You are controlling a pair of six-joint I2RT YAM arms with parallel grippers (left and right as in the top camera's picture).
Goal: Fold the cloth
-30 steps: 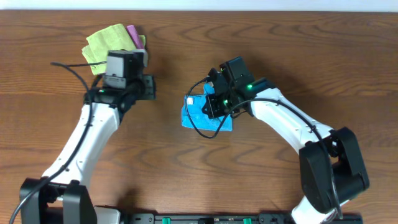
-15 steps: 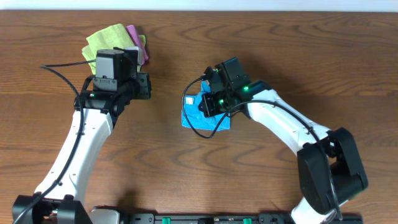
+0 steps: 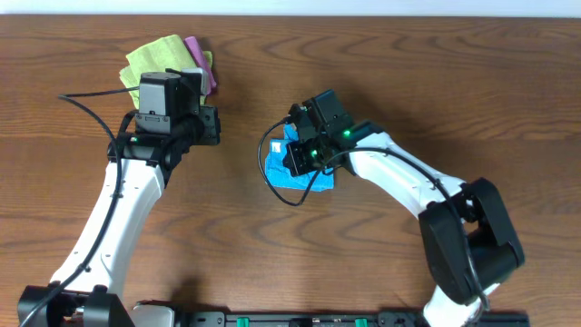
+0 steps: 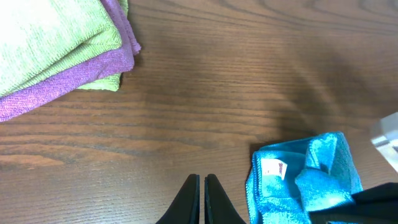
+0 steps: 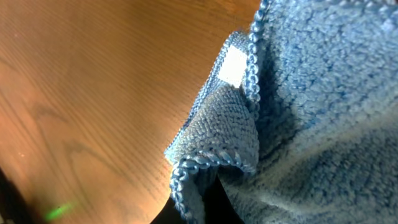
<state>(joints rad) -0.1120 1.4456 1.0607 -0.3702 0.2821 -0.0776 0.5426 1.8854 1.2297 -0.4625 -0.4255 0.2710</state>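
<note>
The desk carries the cloth near its middle, bunched into an uneven, part-doubled heap — the fold is in hand, not finished. Your right arm sits directly over the cloth. Its right tool is lost in the pile, pinched shut on the cloth. Your left tool is pressed together and empty, between the cloth and the lime-green and purple stack. The white tag lies face-up on the cloth's edge nearest that tool. In my judgement the next move calls for squaring the edges before any crease.
</note>
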